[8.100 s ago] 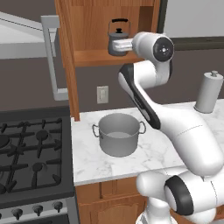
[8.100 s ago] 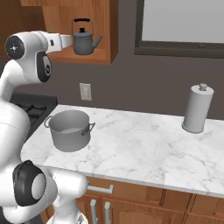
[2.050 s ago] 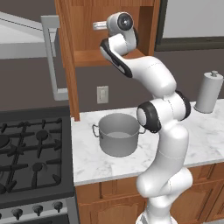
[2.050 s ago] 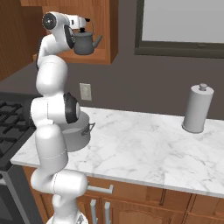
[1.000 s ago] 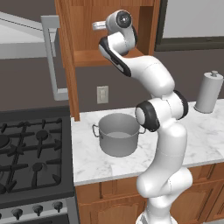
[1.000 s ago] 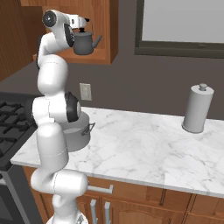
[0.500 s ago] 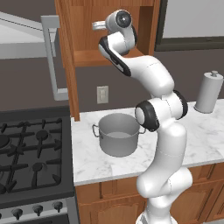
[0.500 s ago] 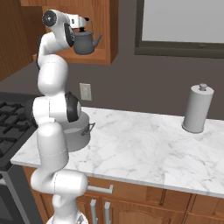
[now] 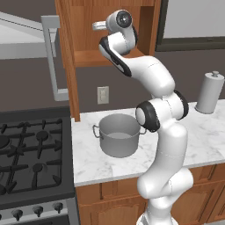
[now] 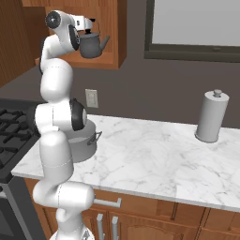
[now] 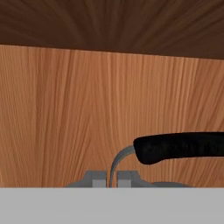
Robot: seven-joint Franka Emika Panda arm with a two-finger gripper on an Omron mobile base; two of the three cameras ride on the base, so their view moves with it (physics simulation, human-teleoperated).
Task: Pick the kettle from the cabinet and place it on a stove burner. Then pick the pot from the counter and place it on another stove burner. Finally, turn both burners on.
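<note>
— Where's the kettle (image 10: 93, 45) right now?

— Up in the open cabinet (image 10: 118, 37), near the front edge of its shelf, spout aimed toward the window side. The gripper (image 10: 92, 22) has reached in over it and its fingers are pinched closed on the thin grey end of the kettle's handle, next to the black grip. In the hand view the two fingertips (image 11: 93, 178) sit tight on either side of that metal strip, with the wooden back wall of the cabinet straight ahead.

— Much room in there?

— Not a lot above; the cabinet's top panel is close over the handle. The front is wide open, though, and the wooden door (image 9: 54, 61) is swung out toward the stove side.

— And the pot (image 9: 117, 136)?

— On the counter (image 10: 159, 154), near its end by the range, just beside the stove burners (image 9: 39, 136). The arm's lower links stand right against it. The rest of the marble runs bare out to a tall grey cylinder (image 10: 211, 116) near the back edge.
</note>
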